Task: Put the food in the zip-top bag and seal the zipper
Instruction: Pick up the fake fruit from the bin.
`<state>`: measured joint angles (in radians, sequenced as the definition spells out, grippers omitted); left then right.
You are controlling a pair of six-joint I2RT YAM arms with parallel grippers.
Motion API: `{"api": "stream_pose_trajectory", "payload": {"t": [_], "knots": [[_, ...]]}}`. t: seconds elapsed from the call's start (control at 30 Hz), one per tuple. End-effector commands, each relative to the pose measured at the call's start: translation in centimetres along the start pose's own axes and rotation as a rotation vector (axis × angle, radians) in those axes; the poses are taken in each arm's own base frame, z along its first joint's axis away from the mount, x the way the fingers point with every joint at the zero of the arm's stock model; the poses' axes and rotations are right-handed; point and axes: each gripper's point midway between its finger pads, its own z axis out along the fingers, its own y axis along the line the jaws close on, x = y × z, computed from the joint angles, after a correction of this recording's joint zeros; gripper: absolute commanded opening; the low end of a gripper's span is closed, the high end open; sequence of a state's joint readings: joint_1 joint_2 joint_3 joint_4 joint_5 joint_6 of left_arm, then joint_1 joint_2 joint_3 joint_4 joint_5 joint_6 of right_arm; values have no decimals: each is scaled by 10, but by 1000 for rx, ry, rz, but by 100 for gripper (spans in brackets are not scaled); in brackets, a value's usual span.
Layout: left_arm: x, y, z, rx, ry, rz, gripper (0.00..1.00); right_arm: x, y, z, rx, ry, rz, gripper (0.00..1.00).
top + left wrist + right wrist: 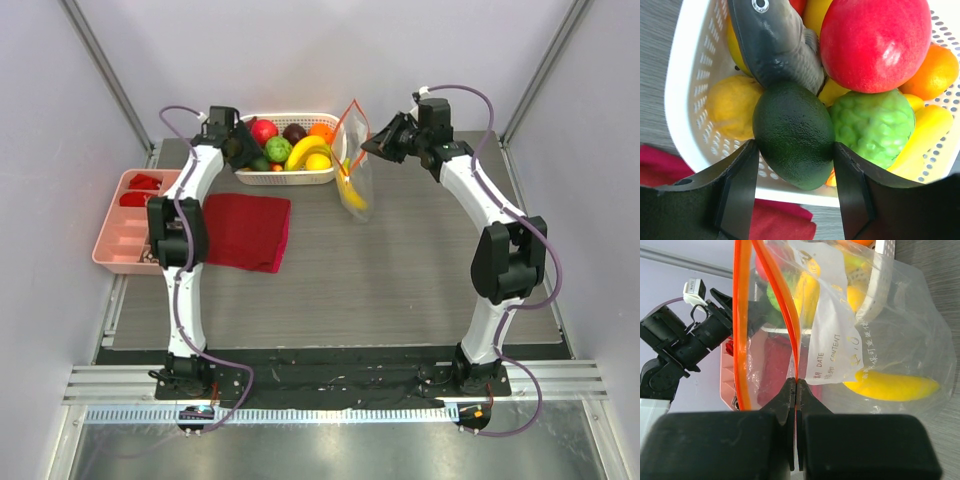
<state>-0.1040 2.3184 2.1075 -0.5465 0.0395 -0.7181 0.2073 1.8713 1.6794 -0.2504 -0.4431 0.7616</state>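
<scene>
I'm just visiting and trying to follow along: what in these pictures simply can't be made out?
- Left wrist view: the far side of the dark green fruit; its bulge hides it.
- Left wrist view: the basket floor, buried under piled food.
- Right wrist view: the upper end of the zipper, cut off by the top edge.
- Top view: what the red pieces in the pink tray are; too small.

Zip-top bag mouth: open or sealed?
Open. The zipper strips of the zip-top bag splay apart above the right tool, which grips the bag's rim.
</scene>
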Motion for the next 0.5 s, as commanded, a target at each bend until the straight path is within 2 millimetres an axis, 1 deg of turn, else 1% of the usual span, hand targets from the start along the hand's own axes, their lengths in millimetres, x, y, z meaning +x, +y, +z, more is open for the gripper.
{"api": "stream_pose_trajectory", "payload": {"t": [0.0, 0.03, 0.07, 0.1, 0.13, 0.17, 0.23, 0.27, 0.3, 0.33, 0.37, 0.4, 0.43, 0.47], "knots": [[-49, -28, -53, 92, -151, 65, 34, -14, 9, 1, -23, -33, -18, 1], [-53, -30, -59, 96, -169, 77, 33, -14, 11, 2, -35, -33, -19, 1], [-63, -38, -74, 120, -206, 85, 32, -13, 12, 2, -44, -30, -9, 1], [-67, -44, -82, 145, -218, 101, 32, -10, 12, 4, -51, -22, 1, 1], [-71, -51, -90, 166, -233, 109, 32, -13, 15, 4, -67, -33, 2, 1], [-78, -64, -104, 208, -258, 122, 31, -11, 17, 4, -80, -25, 18, 1], [-78, -89, -120, 288, -265, 174, 31, -9, 19, 7, -96, -16, 25, 1], [-81, -103, -131, 336, -286, 207, 30, -9, 20, 6, -101, -15, 29, 1], [-75, -122, -145, 420, -274, 268, 30, -8, 21, 8, -108, -12, 34, 1], [-69, -141, -155, 470, -287, 308, 30, -6, 22, 10, -111, -7, 41, 1], [-63, -154, -164, 513, -290, 346, 29, -4, 23, 10, -115, -2, 45, 1], [-59, -168, -179, 570, -304, 389, 28, -3, 23, 12, -118, 2, 55, 1], [-44, -189, -189, 634, -309, 460, 27, -2, 25, 12, -121, 3, 54, 1], [-37, -199, -196, 663, -319, 490, 27, 0, 25, 13, -121, 7, 54, 1]]}}
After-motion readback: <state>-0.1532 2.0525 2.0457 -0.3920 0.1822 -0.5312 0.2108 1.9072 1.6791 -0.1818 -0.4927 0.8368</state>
